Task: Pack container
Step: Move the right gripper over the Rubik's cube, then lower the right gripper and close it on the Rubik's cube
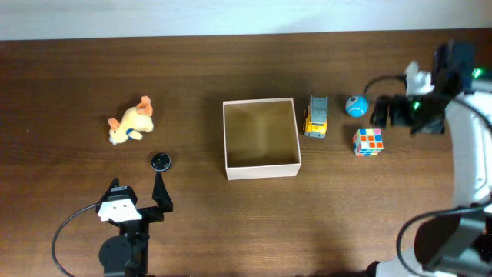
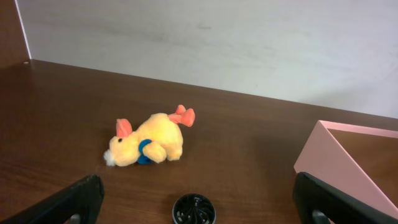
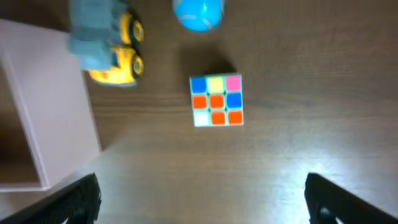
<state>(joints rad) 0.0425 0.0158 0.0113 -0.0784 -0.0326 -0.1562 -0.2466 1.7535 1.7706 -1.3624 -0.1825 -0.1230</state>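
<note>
The container [image 1: 261, 171] sits open-side up at the middle of the bench [image 1: 69, 69]. The right pincer [image 1: 388, 112], jaws wide, is off to its right. The left pincer [image 1: 138, 192], also wide, is at its front-left, well apart.

On dark brown wooden table [image 1: 231, 231]: over at the left, yellow plush animal [image 1: 131, 121] lying on its side, orange ears, blue at the neck; near it, apart, small round black ribbed cap [image 1: 160, 161]. Well away to the right, yellow toy truck [image 1: 316, 117] with grey bed, blue ball [image 1: 356, 106] just beside, Rubik's cube [image 1: 368, 141] near both, touching neither. Beyond the far edge, pale wall [image 2: 217, 37].
</note>
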